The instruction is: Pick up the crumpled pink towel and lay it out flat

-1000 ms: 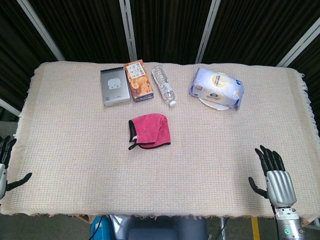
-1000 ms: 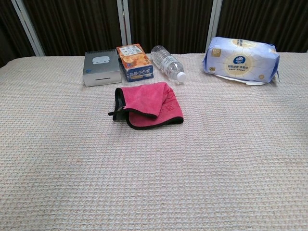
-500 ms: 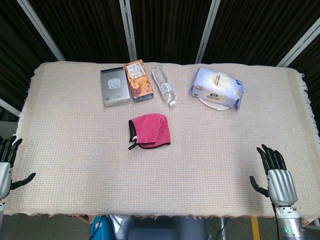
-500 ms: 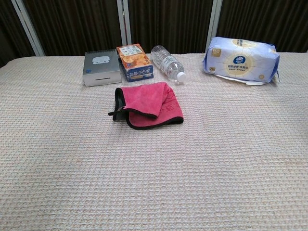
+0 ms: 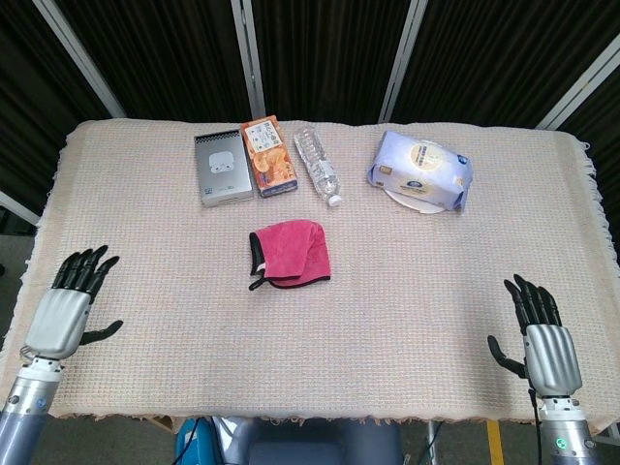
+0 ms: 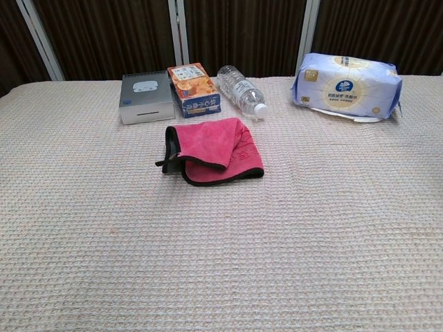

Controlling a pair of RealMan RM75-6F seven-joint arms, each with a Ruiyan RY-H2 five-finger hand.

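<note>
The pink towel (image 5: 290, 253) with a dark hem lies folded over and crumpled near the middle of the table, also seen in the chest view as the pink towel (image 6: 213, 150). My left hand (image 5: 68, 308) hovers over the table's front left corner, fingers spread and empty, far to the left of the towel. My right hand (image 5: 544, 341) is at the front right edge, fingers apart, holding nothing. Neither hand appears in the chest view.
Along the back of the cloth-covered table (image 5: 436, 271) stand a grey box (image 5: 222, 169), an orange carton (image 5: 268, 156), a clear water bottle (image 5: 318, 165) lying on its side, and a blue-white tissue pack (image 5: 420, 170).
My left hand has moved in from the left edge onto the front left corner of the table. My right hand has drifted slightly up and right. The towel has not moved.
</note>
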